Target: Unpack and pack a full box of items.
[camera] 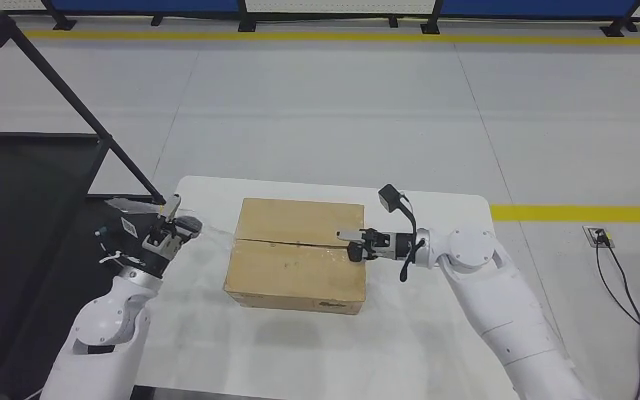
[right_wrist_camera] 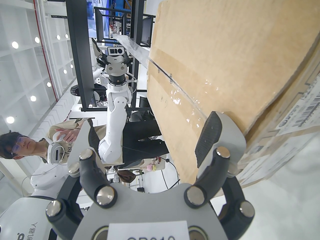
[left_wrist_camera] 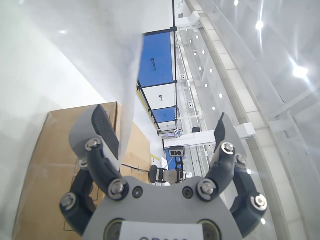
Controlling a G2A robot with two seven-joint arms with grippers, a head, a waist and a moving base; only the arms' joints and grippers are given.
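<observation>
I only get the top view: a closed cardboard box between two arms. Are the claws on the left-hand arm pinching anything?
Observer: No. In the left wrist view the left gripper is open, and a clear tape strip seems to lie against one finger pad.
Operator: Where does that tape come from?
Observer: The right wrist view shows it lifting off the far end of the cardboard box top seam.
Operator: And the other claws?
Observer: The right gripper is open too, at the box end that carries a printed label.
</observation>
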